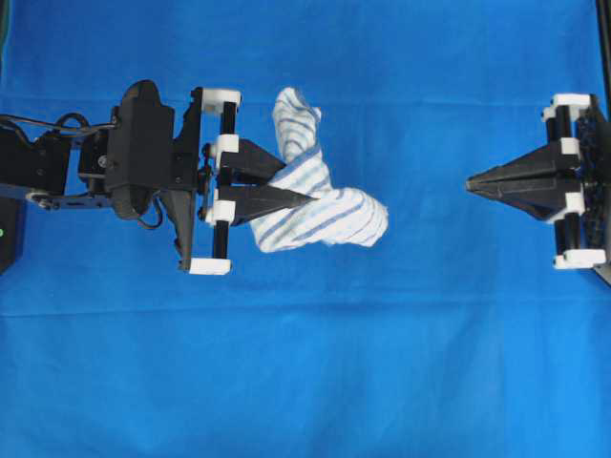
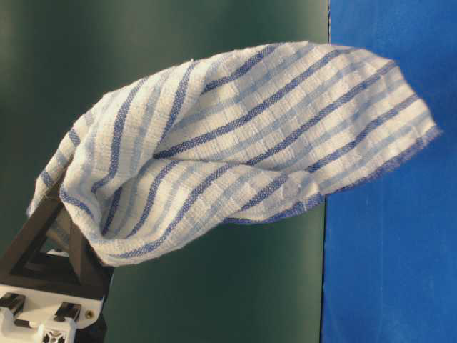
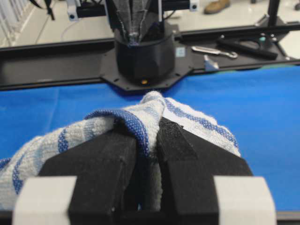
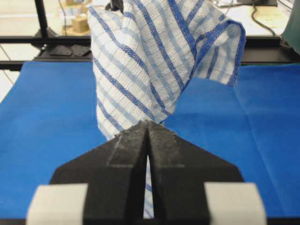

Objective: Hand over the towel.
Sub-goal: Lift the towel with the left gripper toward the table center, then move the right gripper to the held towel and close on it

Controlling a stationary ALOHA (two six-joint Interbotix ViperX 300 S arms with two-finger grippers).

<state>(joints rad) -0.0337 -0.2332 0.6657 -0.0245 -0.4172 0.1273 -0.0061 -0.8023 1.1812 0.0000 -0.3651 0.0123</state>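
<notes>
**Left claw holds the towel, right claw waits closed**

In the overhead view we see the left claw [image 1: 304, 187] on the left half of the desk [image 1: 305, 382], which is covered by a large plain blue cloth [image 1: 430, 76]. Its two black fingers are clamped on the towel [image 1: 315, 205], a small white cloth with blue and pale stripes. The fabric is pinched between the fingers, and it spreads out past the tips in two lobes: one runs toward the far edge of the desk, the other runs rightward toward the middle.

From the left wrist camera we see the towel [image 3: 140, 122] bunched over and between the fingers [image 3: 98, 164], with only cloth filling the narrow gap between them. From table level we see the towel [image 2: 243, 143] draped off the tips of that claw, its free part hanging out to the right.

The right claw [image 1: 470, 183] sits at the right side of the desk, well apart from the towel, with bare blue cloth between them. Its fingers are pressed together to a point that faces left toward the towel, and they hold nothing. In the right wrist view we see these fingers [image 4: 131, 159] meeting at the tips, with the towel [image 4: 154, 61] hanging beyond them, in line with the claw.
</notes>
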